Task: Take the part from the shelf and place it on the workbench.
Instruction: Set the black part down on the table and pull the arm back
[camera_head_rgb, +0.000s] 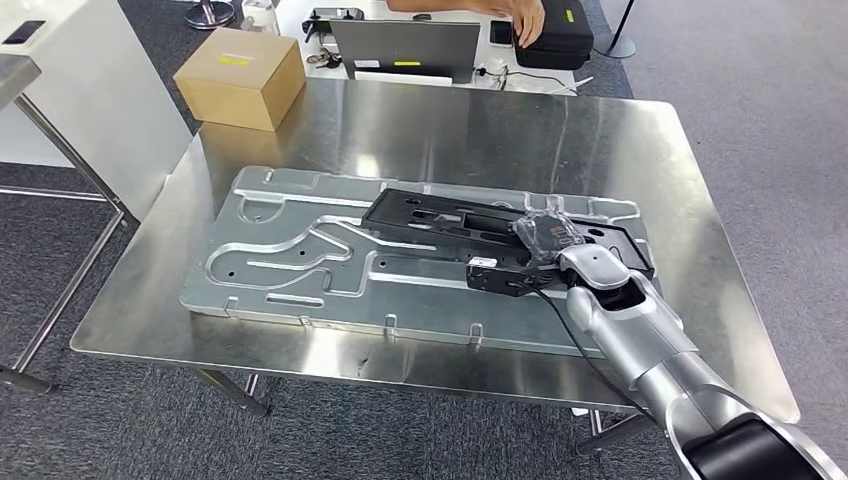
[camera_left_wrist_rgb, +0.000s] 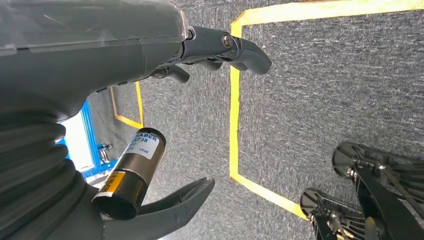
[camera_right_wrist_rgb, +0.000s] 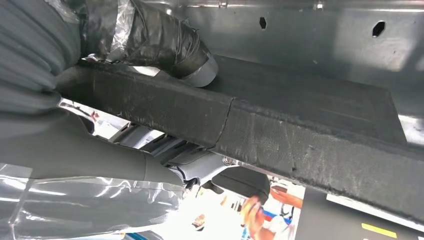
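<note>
Gripping the black part (camera_head_rgb: 500, 232), our right hand (camera_head_rgb: 545, 238) clamps its near edge, fingers on top and thumb beneath, as the right wrist view shows. The part lies on a ribbed metal tray (camera_head_rgb: 290, 262) in the middle of the steel workbench (camera_head_rgb: 480, 130), toward the tray's right end. We judge the placing nearly done: the good move is to settle the part flat, then spread the fingers gently so nothing shifts. Our left hand (camera_left_wrist_rgb: 150, 60) hangs over taped floor, fingers apart, holding nothing. A small cylinder (camera_left_wrist_rgb: 131, 172) at that wrist carries a white label, too blurred to read reliably. A cardboard box (camera_head_rgb: 240, 77) sits at the far left corner.
</note>
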